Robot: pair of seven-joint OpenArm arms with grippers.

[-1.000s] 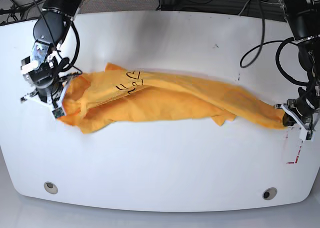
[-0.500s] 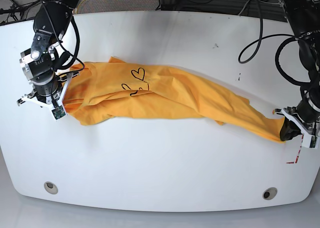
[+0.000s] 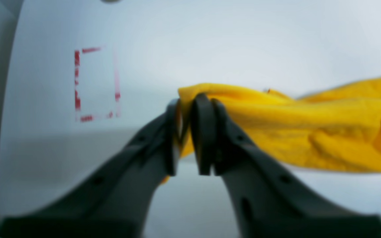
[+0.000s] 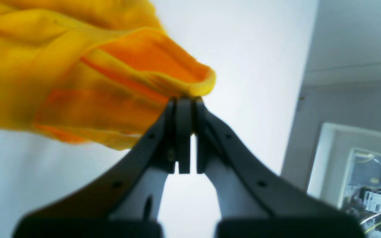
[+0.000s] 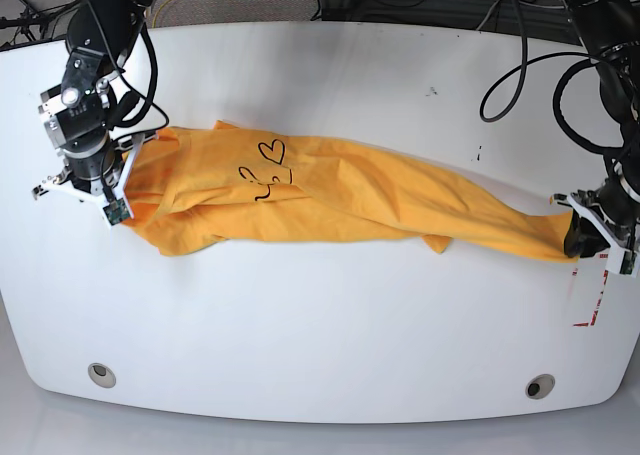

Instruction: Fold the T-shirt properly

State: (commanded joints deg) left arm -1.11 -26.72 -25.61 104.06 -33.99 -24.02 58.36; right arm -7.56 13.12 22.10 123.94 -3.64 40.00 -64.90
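The orange-yellow T-shirt [image 5: 330,200] is stretched across the white table [image 5: 320,325], bunched lengthwise, with the black print and heart outline [image 5: 268,165] facing up left of centre. My right gripper [image 5: 118,207] is shut on the shirt's left end; in the right wrist view the gripper [image 4: 184,100] pinches a fold of the cloth [image 4: 78,66]. My left gripper [image 5: 578,243] is shut on the shirt's right end near the table's right edge; in the left wrist view the gripper [image 3: 190,99] clamps the cloth [image 3: 293,122].
Red tape marks [image 5: 590,300] lie on the table by the left gripper and show in the left wrist view [image 3: 94,84]. Two round holes [image 5: 100,373] [image 5: 539,385] sit near the front edge. Black cables [image 5: 520,65] hang at the back right.
The left gripper rose slightly toward the back, pulling the shirt's right end with it. The right gripper shifted a little up and back. The shirt is drawn straighter.
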